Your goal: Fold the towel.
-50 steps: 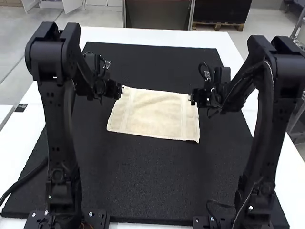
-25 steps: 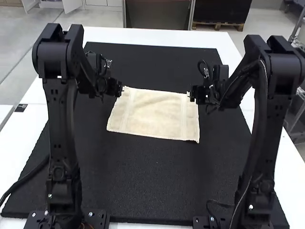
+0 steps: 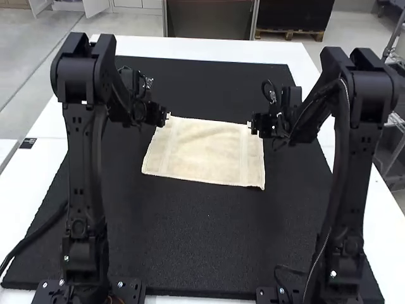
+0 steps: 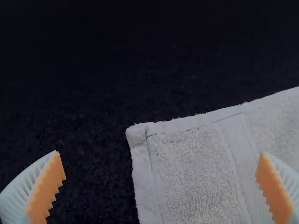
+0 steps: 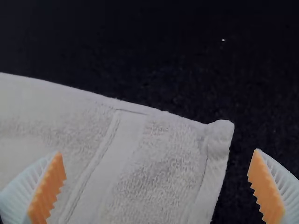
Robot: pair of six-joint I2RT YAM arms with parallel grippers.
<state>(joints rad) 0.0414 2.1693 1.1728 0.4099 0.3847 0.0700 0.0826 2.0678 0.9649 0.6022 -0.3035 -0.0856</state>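
Legible text, numbers or signs: I can read none. One candidate noted in the high view: a small, flat, black rectangular label with faint pale marks, on the smooth white tabletop, at nine o'clock. Marks too small for me to read.

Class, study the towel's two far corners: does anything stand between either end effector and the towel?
Nothing visible does. The left end effector is open at the far-left corner of the towel, and the right end effector is open at the far-right corner, with no object in between.
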